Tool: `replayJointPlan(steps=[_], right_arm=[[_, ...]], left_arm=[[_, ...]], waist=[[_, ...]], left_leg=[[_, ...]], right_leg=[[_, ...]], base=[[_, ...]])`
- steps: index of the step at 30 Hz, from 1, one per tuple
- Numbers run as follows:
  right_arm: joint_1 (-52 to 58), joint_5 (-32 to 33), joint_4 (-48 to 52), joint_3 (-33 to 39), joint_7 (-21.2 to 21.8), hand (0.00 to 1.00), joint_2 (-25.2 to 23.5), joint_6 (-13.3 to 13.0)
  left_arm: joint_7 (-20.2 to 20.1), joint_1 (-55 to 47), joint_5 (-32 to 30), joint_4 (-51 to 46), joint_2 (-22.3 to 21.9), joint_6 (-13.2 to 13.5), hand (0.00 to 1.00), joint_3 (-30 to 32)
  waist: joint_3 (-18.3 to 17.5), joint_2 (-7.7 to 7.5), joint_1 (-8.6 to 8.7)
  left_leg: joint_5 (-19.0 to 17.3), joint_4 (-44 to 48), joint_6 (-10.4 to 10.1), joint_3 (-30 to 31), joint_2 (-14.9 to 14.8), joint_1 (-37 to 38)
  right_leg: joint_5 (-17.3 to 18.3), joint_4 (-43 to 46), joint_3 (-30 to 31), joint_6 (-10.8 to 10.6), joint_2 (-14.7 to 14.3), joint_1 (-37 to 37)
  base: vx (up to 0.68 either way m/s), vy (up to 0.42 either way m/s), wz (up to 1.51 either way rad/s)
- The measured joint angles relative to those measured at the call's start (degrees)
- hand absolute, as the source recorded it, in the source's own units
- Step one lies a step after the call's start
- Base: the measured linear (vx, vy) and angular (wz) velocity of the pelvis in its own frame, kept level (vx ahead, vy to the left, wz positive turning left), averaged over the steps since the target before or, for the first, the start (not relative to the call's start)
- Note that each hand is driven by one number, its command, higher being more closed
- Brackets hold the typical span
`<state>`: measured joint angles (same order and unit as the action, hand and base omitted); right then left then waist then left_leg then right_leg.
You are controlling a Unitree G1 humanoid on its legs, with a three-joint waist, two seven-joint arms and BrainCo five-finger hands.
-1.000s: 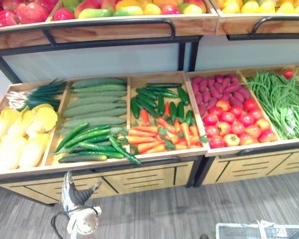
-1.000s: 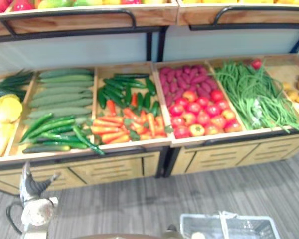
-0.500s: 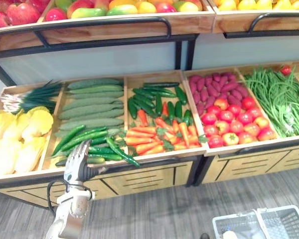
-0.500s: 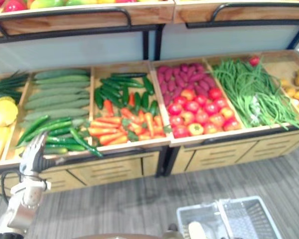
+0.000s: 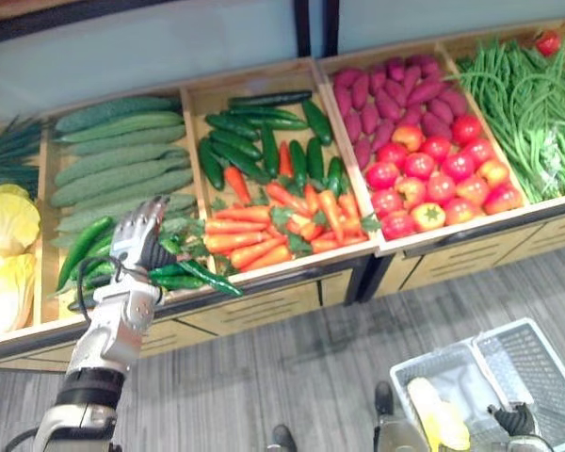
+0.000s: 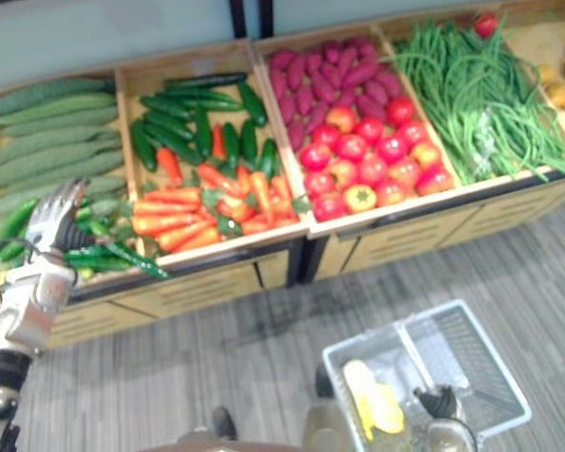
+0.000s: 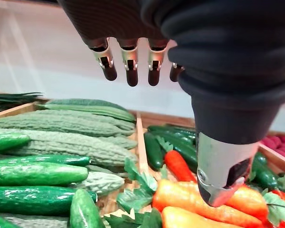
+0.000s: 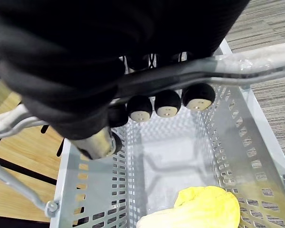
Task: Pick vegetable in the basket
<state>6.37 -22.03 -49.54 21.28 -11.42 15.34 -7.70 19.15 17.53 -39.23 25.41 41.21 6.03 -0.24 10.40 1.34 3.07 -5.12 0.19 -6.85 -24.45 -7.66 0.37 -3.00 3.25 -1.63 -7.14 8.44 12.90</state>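
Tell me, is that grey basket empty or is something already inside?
Not empty: a yellow vegetable lies in the basket, seen past the right robot hand curled round its handle.

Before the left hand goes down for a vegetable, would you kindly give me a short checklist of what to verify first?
1. Left hand open, fingers straight: ok.
2. Left hand empty: ok.
3. Left hand over the smooth green cucumbers, clear of them: ok.
4. Right hand curled round the handle of the basket: ok.
5. Free room in the basket beside the yellow vegetable: ok.
6. Which cucumber the left hand is lined up with: cannot tell.
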Motion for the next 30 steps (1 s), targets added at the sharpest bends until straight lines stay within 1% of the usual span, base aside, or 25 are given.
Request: replayJointPlan(steps=[2, 4, 7, 9, 10, 12, 15, 17, 21, 23, 24, 28, 30], right_arm=[[-0.82, 0.00, 1.23, -1.00, 0.02, 1.00, -0.01, 0.00], [-1.11, 0.00, 2.45, -1.46, 0.01, 1.00, -0.02, 0.00], [-1.40, 0.03, 4.11, -2.19, 0.01, 1.00, -0.05, -0.15], [-1.92, 0.09, 4.76, -2.27, -0.01, 1.00, -0.05, -0.34], [-1.93, 0.13, 5.08, -2.64, -0.13, 1.00, 0.00, -0.43], [-1.92, 0.15, 5.96, -3.51, -0.18, 1.00, -0.01, -0.44], [-1.93, 0.15, 6.21, -3.89, -0.19, 1.00, -0.05, -0.54], [-1.93, 0.15, 6.37, -4.17, -0.25, 1.00, -0.05, -0.54], [-1.88, 0.15, 6.56, -5.09, -0.58, 1.00, -0.04, -0.54], [-1.88, 0.15, 6.63, -5.13, -0.59, 1.00, -0.04, -0.54], [-1.87, 0.15, 6.68, -5.32, -0.60, 1.00, -0.04, -0.54], [-1.83, 0.14, 7.07, -5.48, -0.62, 1.00, -0.02, -0.54], [-1.65, 0.15, 7.07, -5.48, -0.62, 1.00, 0.02, -0.51]], left_arm=[[-0.01, 2.19, -0.35, 0.79, 1.41, -0.38, 0.00, -0.31], [-0.06, 5.16, -0.40, 2.03, 1.69, -0.49, 0.00, -1.87], [-0.08, 7.64, -0.43, 2.49, 1.70, -0.47, 0.00, -3.45], [-0.08, 9.39, -0.43, 2.59, 1.70, -0.46, 0.00, -4.56], [-0.05, 10.80, -0.44, 2.62, 1.71, -0.46, 0.00, -5.63], [0.00, 12.22, -0.46, 2.63, 1.70, -0.34, 0.00, -6.81], [0.23, 14.00, -1.12, 5.04, 1.67, -0.19, 0.00, -9.35], [0.57, 14.77, -2.15, 6.62, 1.66, -0.23, 0.00, -10.79], [0.57, 15.07, -2.18, 6.96, 1.45, -0.20, 0.00, -11.35], [0.57, 15.32, -2.22, 7.01, 1.41, -0.08, 0.00, -11.42], [0.57, 16.47, -2.27, 8.78, 1.27, 0.10, 0.00, -11.91], [0.56, 17.37, -2.55, 11.53, 0.99, -0.03, 0.00, -11.90], [0.52, 17.48, -2.54, 11.79, 0.32, -0.52, 0.00, -11.84]], waist=[[0.73, -0.37, -0.11], [1.97, -0.60, -0.04], [2.79, -1.29, -0.07], [3.69, -1.35, 0.05], [4.23, -1.46, 0.10], [4.46, -1.64, 0.07], [5.11, -1.83, 0.34], [5.49, -1.89, 0.76], [5.73, -2.07, 1.33], [5.91, -2.07, 1.33], [6.09, -2.09, 1.33], [7.01, -2.09, 1.40], [7.10, -2.05, 1.39]], left_leg=[[-0.06, 0.46, -0.03, -0.28, -0.05, -1.63], [-0.07, 1.11, -0.03, -0.35, -0.16, -1.96], [-0.32, 2.01, -0.28, -0.76, -0.21, -2.35], [-0.66, 2.07, -0.11, -1.29, -0.20, -2.43], [-1.43, 2.54, -0.10, -1.45, -0.30, -2.67], [-1.93, 4.03, -0.04, -1.53, -0.52, -4.54], [-2.06, 5.03, -0.10, -1.77, -0.81, -5.27], [-2.21, 5.54, -0.32, -2.03, -1.20, -5.27], [-2.47, 6.22, -0.70, -2.60, -2.02, -5.31], [-2.50, 6.32, -0.75, -2.90, -2.10, -5.32], [-2.58, 6.69, -0.83, -3.37, -2.30, -5.58], [-3.41, 8.39, -0.97, -3.90, -3.18, -6.20], [-3.41, 8.45, -0.98, -3.98, -3.39, -6.28]], right_leg=[[-0.77, -0.29, 1.34, 0.06, -0.26, 1.79], [-1.31, -0.44, 2.65, 0.33, -0.39, 1.97], [-1.93, -0.45, 5.12, 0.40, -0.58, 2.82], [-2.25, -0.66, 5.45, 0.41, -0.59, 3.02], [-2.35, -0.84, 5.90, 0.28, -0.70, 3.24], [-3.07, -1.47, 6.79, 0.29, -0.58, 4.34], [-3.29, -1.58, 7.38, 0.03, -0.62, 4.92], [-3.59, -1.58, 7.79, 0.37, -0.92, 4.91], [-3.67, -1.81, 8.37, 0.31, -1.44, 4.92], [-3.83, -2.04, 8.59, 0.30, -1.53, 4.92], [-4.60, -2.87, 9.17, 0.38, -1.73, 4.94], [-4.91, -3.16, 9.86, 0.37, -2.26, 5.07], [-4.93, -3.17, 9.88, 0.37, -2.45, 5.23]], base=[[0.01, -0.028, -0.22], [0.02, -0.021, -0.10], [0.01, -0.008, -0.19], [-0.01, 0.000, -0.14], [-0.07, -0.008, -0.11], [-0.06, -0.016, -0.08], [-0.03, -0.047, -0.06], [-0.03, -0.042, -0.10], [-0.03, -0.050, -0.08], [-0.03, -0.048, -0.11], [-0.05, -0.051, -0.13], [-0.04, -0.049, -0.11], [-0.01, -0.028, -0.03]])
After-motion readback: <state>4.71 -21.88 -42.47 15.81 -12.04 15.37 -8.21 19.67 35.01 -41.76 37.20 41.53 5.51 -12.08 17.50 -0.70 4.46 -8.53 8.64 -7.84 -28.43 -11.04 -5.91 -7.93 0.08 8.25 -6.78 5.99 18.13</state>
